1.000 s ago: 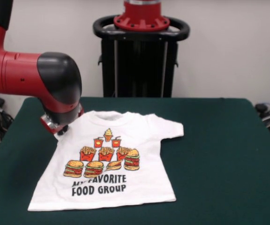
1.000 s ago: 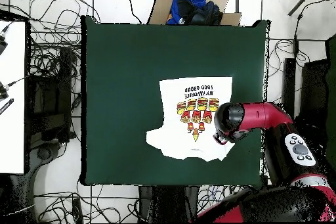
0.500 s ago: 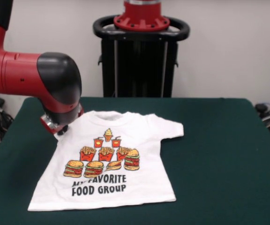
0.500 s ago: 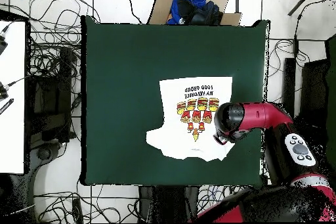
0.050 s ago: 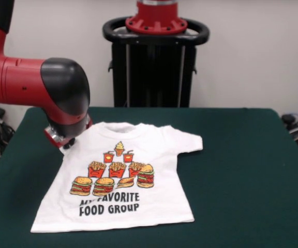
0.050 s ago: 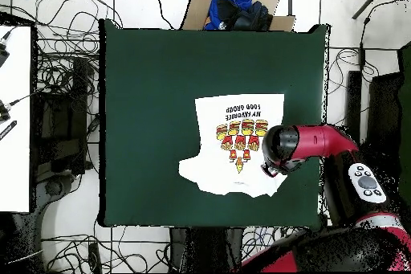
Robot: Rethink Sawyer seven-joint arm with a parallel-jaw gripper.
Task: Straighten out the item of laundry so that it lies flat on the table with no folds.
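Note:
The item of laundry [image 5: 123, 175], a white T-shirt printed with burgers, fries and "MY FAVORITE FOOD GROUP", lies print-up and mostly spread on the dark green table [image 5: 242, 170]. Its right sleeve sticks out flat in the front view. The left sleeve is hidden behind the red and black arm. My gripper [image 5: 62, 140] sits low over that shoulder, and the arm's bulky joint covers most of it. From overhead, the shirt [image 6: 237, 138] lies right of the table's [image 6: 152, 86] middle, with the gripper [image 6: 269, 168] at its corner nearest the robot.
A cardboard box [image 6: 237, 10] holding blue and black cloth stands just past the table's far edge in the overhead view. Cables cover the floor around the table, and a white bench [image 6: 14, 118] stands to the left. The black pedestal [image 5: 154, 57] rises behind the table.

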